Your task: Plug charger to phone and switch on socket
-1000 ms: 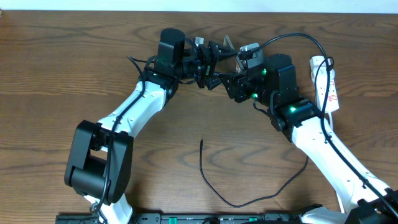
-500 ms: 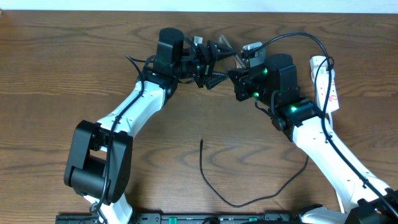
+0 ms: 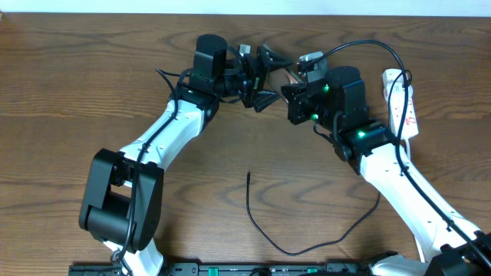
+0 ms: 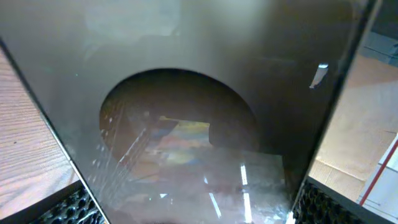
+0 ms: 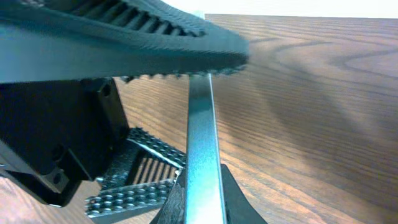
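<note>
The phone (image 4: pixel 205 93) fills the left wrist view with its glossy brown face. It stands between my left gripper's (image 4: pixel 199 214) two spread fingers (image 4: pixel 71 208), and that gripper is open. In the right wrist view the phone (image 5: pixel 202 124) shows edge-on as a thin metal strip. My right gripper (image 5: pixel 202 202) is shut on that edge. From overhead the two grippers meet at the table's far middle, the left gripper (image 3: pixel 267 77) facing the right gripper (image 3: pixel 291 90). The charger (image 3: pixel 265 230) lies loose at the front. The white socket (image 3: pixel 406 100) lies at the far right.
A thick black robot cable (image 3: pixel 360 47) arcs over the right arm. The charger's free tip (image 3: pixel 248 174) points toward the table's middle, and its other end runs under the right arm. Bare wood (image 3: pixel 77 84) spreads to the left of the arms.
My right gripper's jaws have closed onto the phone's edge. The left gripper's fingers have spread wider apart around the phone. Neither arm has moved much.
</note>
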Tool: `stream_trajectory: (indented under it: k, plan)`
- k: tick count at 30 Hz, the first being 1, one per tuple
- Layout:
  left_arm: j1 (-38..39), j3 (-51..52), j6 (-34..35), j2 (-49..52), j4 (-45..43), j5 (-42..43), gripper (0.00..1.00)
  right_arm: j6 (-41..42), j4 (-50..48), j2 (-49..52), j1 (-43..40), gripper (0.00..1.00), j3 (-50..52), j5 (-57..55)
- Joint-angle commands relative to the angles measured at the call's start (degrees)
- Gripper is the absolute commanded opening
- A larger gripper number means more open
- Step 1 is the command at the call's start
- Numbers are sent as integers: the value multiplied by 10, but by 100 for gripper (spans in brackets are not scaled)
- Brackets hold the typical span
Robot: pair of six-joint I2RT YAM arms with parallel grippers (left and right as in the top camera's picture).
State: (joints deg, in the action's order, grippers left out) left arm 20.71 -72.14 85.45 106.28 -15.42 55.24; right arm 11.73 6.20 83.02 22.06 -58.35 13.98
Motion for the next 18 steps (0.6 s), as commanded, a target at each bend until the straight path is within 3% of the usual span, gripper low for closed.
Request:
stream_trajectory:
  k: [1, 10, 18]
  plan:
    - [2, -16, -10, -20, -4, 13, 93, 17, -7, -1, 4, 1, -10, 15]
    - [-18, -16, -14, -20, -43, 67, 93, 103, -13, -1, -13, 1, -10, -57]
    - [-47, -16, -14, -20, -55, 102, 93, 268, -22, -1, -32, 1, -10, -83]
